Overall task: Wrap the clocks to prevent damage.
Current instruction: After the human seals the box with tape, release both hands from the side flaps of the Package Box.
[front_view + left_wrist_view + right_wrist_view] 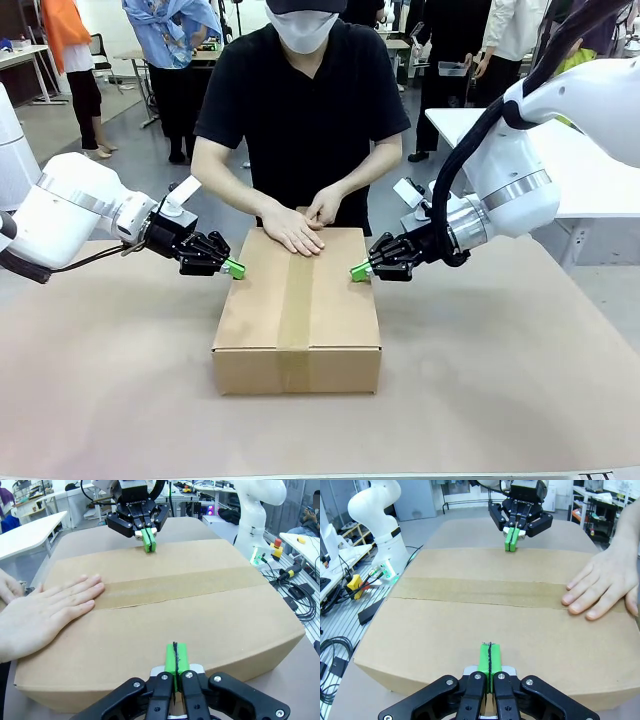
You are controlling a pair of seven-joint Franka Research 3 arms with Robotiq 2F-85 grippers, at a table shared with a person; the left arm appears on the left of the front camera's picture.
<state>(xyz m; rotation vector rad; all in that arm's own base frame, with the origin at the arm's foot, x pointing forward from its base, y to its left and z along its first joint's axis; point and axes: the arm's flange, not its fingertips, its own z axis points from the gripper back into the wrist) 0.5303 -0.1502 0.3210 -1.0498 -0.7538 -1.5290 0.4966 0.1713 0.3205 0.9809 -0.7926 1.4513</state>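
1. Cardboard box sits nearest, mid-table, flaps down, a tape strip along its centre seam. Clocks presumably inside; none visible.
2. Left claw: pads pressed together, holding nothing, tip against the box's left top edge.
3. Right claw: likewise fully closed and empty, tip at the right top edge, opposite the other.
4. One of the person's hands presses flat on the tape at the far end of the lid.
5. Risk: uneven sideways pressure from either tip could skid or twist the box, wrinkling the tape; pushing inward could dent the wall.
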